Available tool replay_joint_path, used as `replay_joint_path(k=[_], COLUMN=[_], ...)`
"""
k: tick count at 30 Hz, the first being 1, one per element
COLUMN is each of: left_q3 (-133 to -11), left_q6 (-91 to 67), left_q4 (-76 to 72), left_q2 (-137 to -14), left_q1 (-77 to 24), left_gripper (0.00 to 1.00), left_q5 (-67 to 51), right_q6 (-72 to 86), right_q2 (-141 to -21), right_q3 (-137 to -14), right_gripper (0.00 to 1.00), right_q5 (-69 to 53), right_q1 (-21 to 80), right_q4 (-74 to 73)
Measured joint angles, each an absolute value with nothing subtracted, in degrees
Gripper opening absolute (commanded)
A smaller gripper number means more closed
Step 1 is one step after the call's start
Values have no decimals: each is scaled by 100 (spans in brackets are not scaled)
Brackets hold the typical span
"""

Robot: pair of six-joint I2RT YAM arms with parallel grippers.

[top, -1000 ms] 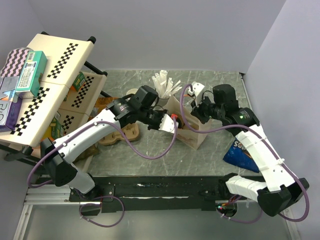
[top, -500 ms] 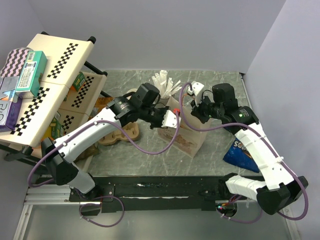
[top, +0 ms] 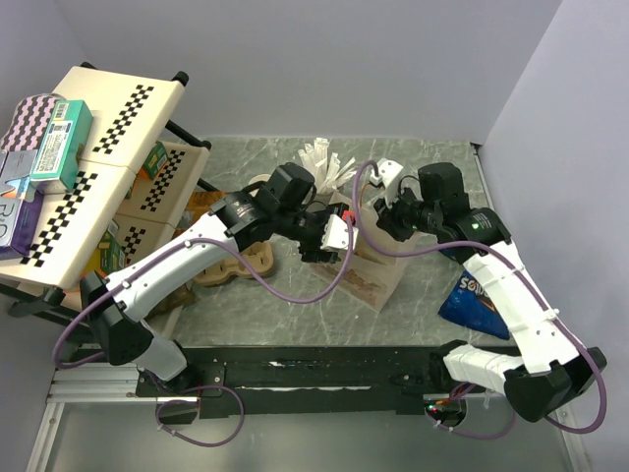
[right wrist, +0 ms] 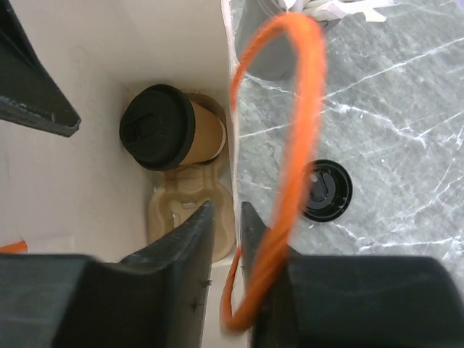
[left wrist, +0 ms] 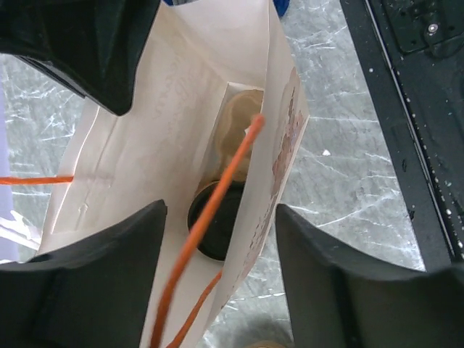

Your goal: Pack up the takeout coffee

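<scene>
A spare moulded carrier [top: 231, 267] sits on the marble tabletop [top: 295, 305] at left as two robot arms work over a white paper bag [top: 369, 280]. The left pincer [left wrist: 219, 210] hovers above the bag's mouth, spread wide and empty. At the bottom of the bag, one kraft coffee cup [right wrist: 163, 130], black lid on, stands in a cardboard carrier [right wrist: 181, 214] whose neighbouring socket is empty. The right pincer [right wrist: 227, 210], nearly closed, is opening around the bag's wall by its orange handle [right wrist: 279, 167]. A loose black lid [right wrist: 326, 190] lies just outside, suggesting a second cup is not yet packed.
</scene>
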State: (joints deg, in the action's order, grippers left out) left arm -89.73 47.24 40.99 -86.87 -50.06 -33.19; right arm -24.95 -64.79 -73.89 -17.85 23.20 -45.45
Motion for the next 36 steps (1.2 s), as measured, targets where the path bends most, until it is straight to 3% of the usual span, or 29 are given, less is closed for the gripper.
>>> replay_joint_path(k=[8, 10, 25, 36], left_q3=[-8962, -8962, -8958, -8958], left_q6=[4659, 4615, 4386, 4370], left_q4=[3999, 3977, 3839, 3835], left_q2=[-8628, -8606, -8370, -8265], left_q1=[-5013, -5013, -5019, -5024], left_gripper=[88, 99, 99, 99], left_q5=[-3312, -3308, -3306, -3315], right_q6=[-2523, -2534, -2504, -2495], right_q2=[-6482, -6488, -6510, -6512], right_q3=[-7734, -7924, -8938, -9109], right_gripper=[50, 53, 66, 69], right_q5=[-1730, -1719, -1719, -1710], right_q1=[2320, 2320, 2320, 2320], right_q4=[-4851, -4956, -5498, -5658])
